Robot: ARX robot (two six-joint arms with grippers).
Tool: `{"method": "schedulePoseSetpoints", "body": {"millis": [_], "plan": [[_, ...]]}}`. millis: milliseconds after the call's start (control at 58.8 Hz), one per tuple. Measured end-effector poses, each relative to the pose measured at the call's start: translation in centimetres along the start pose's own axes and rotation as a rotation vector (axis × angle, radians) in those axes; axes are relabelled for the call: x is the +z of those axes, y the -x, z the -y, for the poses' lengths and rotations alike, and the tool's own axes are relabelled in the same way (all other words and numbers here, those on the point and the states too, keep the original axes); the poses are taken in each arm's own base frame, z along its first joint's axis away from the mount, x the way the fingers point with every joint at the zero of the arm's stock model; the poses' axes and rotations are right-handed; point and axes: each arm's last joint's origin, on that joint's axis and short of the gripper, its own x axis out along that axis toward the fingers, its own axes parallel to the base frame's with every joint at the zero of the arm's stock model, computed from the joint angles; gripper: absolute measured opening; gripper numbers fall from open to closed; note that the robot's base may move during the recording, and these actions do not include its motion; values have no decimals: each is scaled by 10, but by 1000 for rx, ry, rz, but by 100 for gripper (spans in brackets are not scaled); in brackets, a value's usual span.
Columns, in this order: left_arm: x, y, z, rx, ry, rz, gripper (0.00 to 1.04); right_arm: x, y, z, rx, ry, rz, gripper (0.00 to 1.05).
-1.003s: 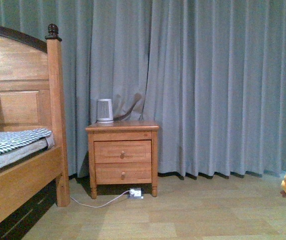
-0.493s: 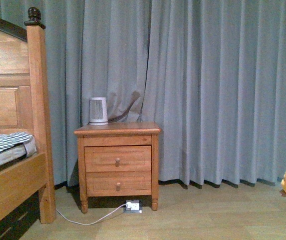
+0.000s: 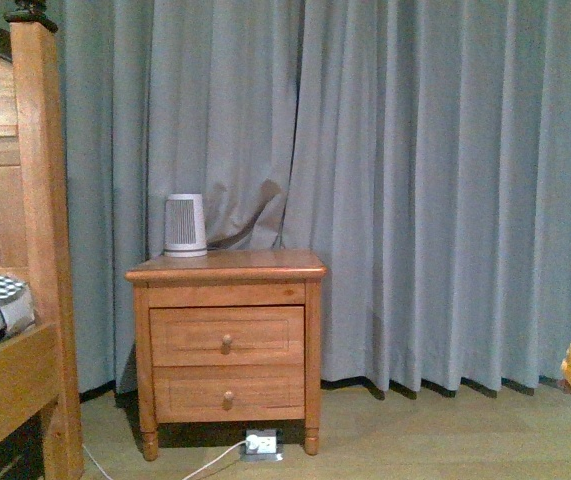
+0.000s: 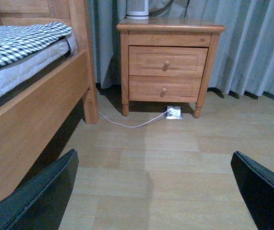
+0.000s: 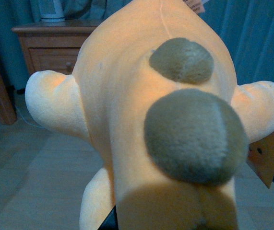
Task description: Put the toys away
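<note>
Left wrist view is showing left gripper (image 4: 156, 191) fingers (image 4: 41, 196) gaping wide, empty — right gripper, hidden, is holding the fuzzy yellow-orange plush (image 5: 127, 120).

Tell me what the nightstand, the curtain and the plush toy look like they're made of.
The nightstand looks like wood under a warm, slightly glossy varnish; grain shows on the drawer fronts. The curtain seems to be woven fabric, matte blue-grey, hanging in soft vertical folds. The plush toy is fuzzy pile, probably synthetic, yellow-orange with duller brown patches.
</note>
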Motion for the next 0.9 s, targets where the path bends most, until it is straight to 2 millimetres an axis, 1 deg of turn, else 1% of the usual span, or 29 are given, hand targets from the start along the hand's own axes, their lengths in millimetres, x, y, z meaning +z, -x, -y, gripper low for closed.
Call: {"method": "schedulePoseSetpoints", "body": {"millis": [901], "plan": [[0,0,0,1,0,0,98,0,0,0,0,0,0,7]]}}
